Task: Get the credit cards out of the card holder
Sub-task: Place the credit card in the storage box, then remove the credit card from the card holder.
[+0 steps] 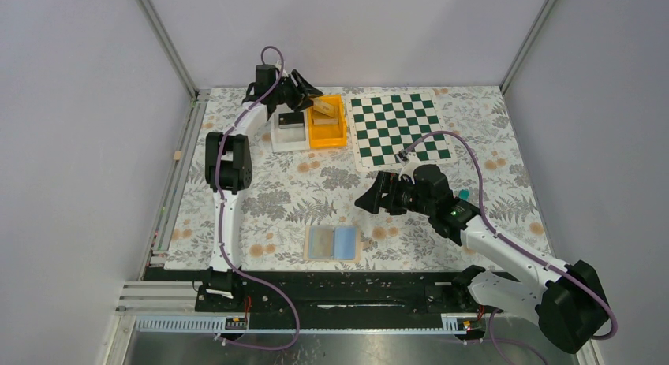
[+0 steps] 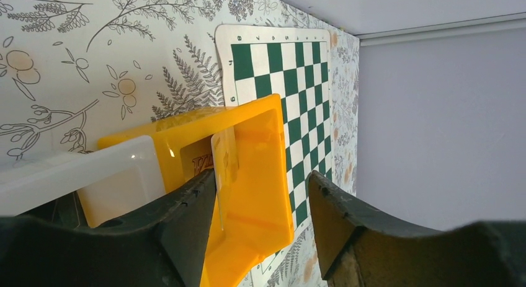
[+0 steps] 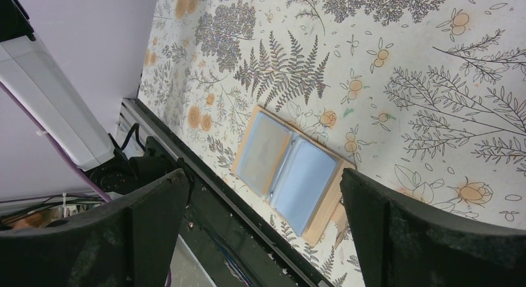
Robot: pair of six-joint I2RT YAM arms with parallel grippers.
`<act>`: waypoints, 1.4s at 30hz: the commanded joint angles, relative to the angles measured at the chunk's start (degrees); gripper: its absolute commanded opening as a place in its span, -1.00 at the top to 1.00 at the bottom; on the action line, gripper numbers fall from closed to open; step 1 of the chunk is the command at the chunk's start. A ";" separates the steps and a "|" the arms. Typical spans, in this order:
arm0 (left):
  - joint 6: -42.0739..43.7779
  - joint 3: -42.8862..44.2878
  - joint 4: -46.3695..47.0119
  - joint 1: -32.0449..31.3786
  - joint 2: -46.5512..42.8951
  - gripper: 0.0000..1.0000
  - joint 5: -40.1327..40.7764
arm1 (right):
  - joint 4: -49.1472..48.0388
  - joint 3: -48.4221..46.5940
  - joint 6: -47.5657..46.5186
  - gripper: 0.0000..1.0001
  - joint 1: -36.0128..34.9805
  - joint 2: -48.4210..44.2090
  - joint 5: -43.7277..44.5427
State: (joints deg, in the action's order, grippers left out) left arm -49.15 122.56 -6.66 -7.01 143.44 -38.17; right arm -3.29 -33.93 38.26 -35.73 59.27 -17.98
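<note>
Black rail (image 1: 339, 290) with both arm bases runs along the near edge of the desk (image 1: 268, 207), which has a floral-print cover. Just past the rail, between the bases, lies the card holder (image 1: 332, 243), a flat bifold wallet with two light-blue panels and a tan border. It is opened flat, fold line running away from the rail. The right wrist view shows the same card holder (image 3: 288, 172), both panels up, left one greyer than the right.

Right pincer (image 1: 377, 195) hangs above the desk, beyond and to the right of the holder, apart from it. From its own camera the right pincer (image 3: 262, 174) is spread wide with nothing in it.

Farther back sits a green-and-white chessboard mat (image 1: 398, 128) on the right side. Left of it is an orange plastic bin (image 1: 327, 128), touching a white plastic tray (image 1: 289, 136) with a dark item (image 1: 292, 119) inside.

Left pincer (image 1: 304, 97) is over the bin at the far edge. The left wrist view shows the left pincer (image 2: 260, 175) about half open above the orange bin (image 2: 260, 194). A tan card (image 1: 322, 106) sits tilted in the bin, just beside one finger (image 2: 192, 206). Cannot tell if they touch.
</note>
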 commanded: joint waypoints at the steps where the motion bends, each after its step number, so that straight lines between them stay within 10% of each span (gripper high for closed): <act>1: 0.32 2.64 2.37 0.34 -4.06 -0.14 2.57 | -1.06 -2.83 -0.08 -0.99 0.09 0.33 0.75; 29: 4.52 1.23 -3.25 -0.29 -10.83 -0.18 5.36 | 2.88 -6.26 0.45 -0.99 0.47 4.11 1.56; 42: 5.40 -39.46 -14.37 -1.60 -47.00 -0.07 1.31 | 4.97 -4.38 7.41 -0.67 -0.79 1.76 0.30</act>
State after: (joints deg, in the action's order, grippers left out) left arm -44.62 94.59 -18.52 -7.44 107.90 -34.94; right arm 2.28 -38.44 42.59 -35.66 61.89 -17.21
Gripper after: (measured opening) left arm 0.536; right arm 0.873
